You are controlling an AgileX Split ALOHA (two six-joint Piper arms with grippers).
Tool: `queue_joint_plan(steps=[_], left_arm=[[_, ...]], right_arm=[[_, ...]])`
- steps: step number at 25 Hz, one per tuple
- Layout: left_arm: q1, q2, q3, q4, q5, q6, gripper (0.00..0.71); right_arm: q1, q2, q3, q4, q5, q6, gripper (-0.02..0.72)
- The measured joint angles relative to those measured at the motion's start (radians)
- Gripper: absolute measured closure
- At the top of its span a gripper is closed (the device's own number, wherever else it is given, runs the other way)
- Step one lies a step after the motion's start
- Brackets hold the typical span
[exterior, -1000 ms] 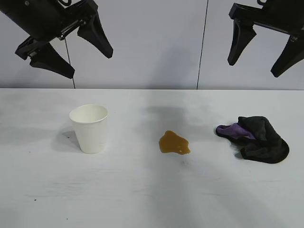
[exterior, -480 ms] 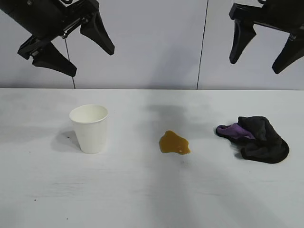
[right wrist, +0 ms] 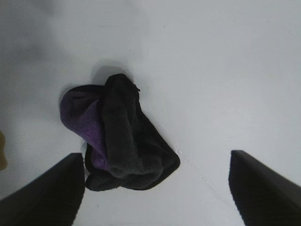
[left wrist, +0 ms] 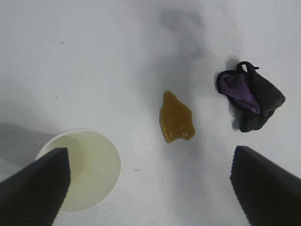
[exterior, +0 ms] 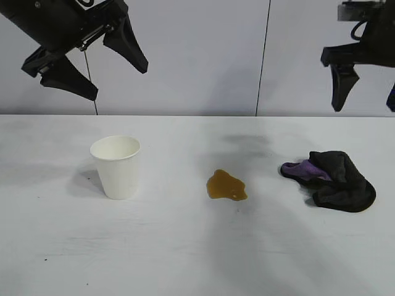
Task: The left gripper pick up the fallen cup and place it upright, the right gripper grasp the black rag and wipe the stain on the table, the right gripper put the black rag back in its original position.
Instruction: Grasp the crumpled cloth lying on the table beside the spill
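2 hands spread | R hand [exterior: 365, 98] above black rag [exterior: 336, 179], apart | cup [exterior: 116, 166] upright below L hand [exterior: 91, 79]

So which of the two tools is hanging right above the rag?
The right tool, open above the black rag. The left tool, with the small white part, hangs above the cup.

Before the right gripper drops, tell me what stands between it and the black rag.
Nothing visible. The right gripper hangs open above the black rag, with only air between them. The stain and the upright cup sit well off to the side.
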Motion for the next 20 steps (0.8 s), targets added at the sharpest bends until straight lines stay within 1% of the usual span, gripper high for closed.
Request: queue_joint_plan(steps=[3,5,11,13,15,17,18,20], left_arm=[[0.000,0.000,0.000,0.016,0.001,0.000,0.018],[0.000,0.000,0.000,0.022,0.001,0.000,0.017],[0.000,0.000,0.000,0.024,-0.002,0.000,0.017],[0.000,0.000,0.000,0.024,-0.005,0.000,0.017],[0.000,0.000,0.000,0.024,-0.008,0.000,0.017],[0.000,0.000,0.000,0.024,-0.009,0.000,0.017],[0.000,0.001,0.000,0.024,-0.009,0.000,0.017],[0.000,0.001,0.000,0.024,-0.009,0.000,0.017]], right_arm=[[0.001,0.061,0.000,0.045,-0.016,-0.025,0.135],[0.001,0.087,0.000,0.063,-0.027,-0.038,0.137],[0.013,0.123,0.000,0.075,-0.044,-0.074,0.169],[0.034,0.139,0.000,0.075,-0.051,-0.077,0.171],[0.059,0.153,0.000,0.071,-0.058,-0.077,0.194],[0.081,0.162,0.000,0.045,-0.063,-0.067,0.242],[0.088,0.166,0.000,0.033,-0.063,-0.050,0.258],[0.095,0.175,0.000,0.003,-0.062,-0.035,0.272]])
